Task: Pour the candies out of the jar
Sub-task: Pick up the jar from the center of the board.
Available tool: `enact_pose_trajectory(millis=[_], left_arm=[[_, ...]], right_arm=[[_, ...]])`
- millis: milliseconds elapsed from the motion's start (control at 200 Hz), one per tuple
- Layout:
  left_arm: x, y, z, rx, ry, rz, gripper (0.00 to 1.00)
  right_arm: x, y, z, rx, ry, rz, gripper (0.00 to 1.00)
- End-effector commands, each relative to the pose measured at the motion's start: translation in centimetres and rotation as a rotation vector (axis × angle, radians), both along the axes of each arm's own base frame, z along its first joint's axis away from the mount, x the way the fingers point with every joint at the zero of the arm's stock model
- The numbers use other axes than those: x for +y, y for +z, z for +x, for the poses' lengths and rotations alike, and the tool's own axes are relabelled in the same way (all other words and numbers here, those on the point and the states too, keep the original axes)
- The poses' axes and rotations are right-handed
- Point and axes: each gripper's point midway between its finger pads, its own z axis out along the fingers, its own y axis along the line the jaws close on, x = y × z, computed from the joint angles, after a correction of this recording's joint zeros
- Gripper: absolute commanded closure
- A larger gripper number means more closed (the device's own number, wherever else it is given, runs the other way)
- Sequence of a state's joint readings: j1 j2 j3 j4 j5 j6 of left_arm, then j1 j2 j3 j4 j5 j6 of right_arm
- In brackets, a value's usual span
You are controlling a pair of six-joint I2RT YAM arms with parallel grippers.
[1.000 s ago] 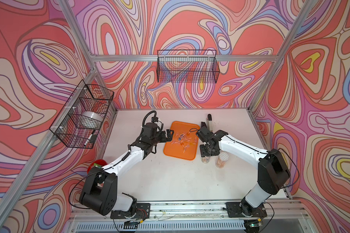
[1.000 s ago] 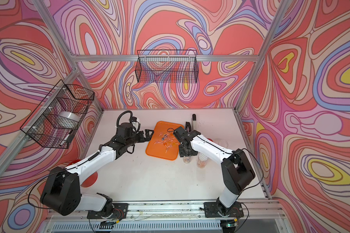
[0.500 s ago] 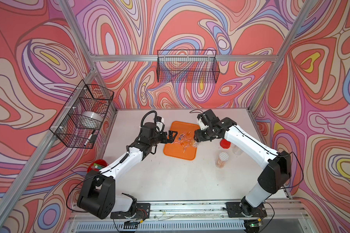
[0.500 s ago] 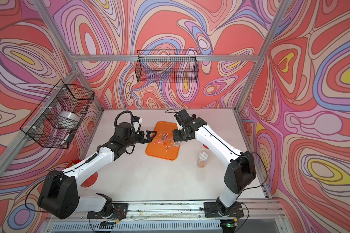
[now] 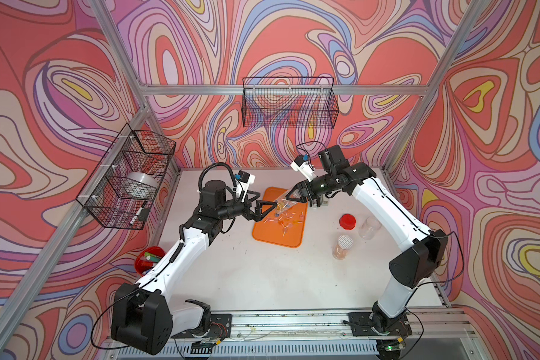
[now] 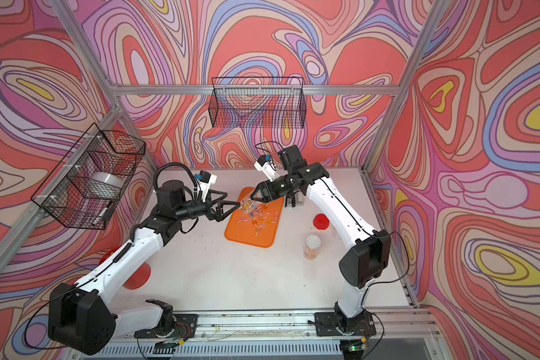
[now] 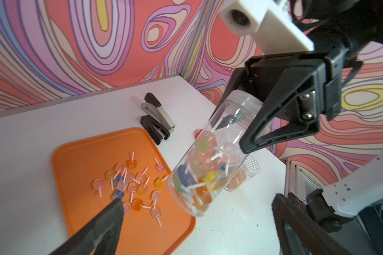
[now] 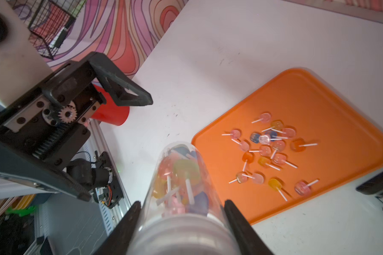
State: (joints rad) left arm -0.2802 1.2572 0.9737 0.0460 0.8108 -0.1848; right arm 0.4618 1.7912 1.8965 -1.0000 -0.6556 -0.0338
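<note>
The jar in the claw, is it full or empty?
Partly full: candies are heaped in the lower end of the tilted jar.

White shells, black joints and black cabling on left arm [image 5: 187, 249] and right arm [image 5: 384, 208]. Black triangular fingers [image 8: 124, 93] and white camera blocks [image 7: 263, 19] on left hand [image 5: 267, 199] and right hand [image 5: 289, 199].

Orange tray [image 7: 82, 159] bears pink, orange, yellow, blue candies [image 7: 122, 185]; lid [image 5: 347, 222] looks red.
</note>
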Motion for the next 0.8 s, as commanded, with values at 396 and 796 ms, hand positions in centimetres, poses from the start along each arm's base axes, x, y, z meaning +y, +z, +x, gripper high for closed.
enact_pose_trajectory(millis=[396, 796], left_arm=[[-1.2, -0.5, -1.9, -0.074, -0.147, 0.024, 0.09], [-3.2, -2.9, -2.1, -0.043, -0.183, 0.099, 0.19]], right_arm=[[2.5, 2.2, -2.3, 0.033, 0.213, 0.176, 0.64], [2.6, 2.7, -2.7, 0.042, 0.208, 0.208, 0.64]])
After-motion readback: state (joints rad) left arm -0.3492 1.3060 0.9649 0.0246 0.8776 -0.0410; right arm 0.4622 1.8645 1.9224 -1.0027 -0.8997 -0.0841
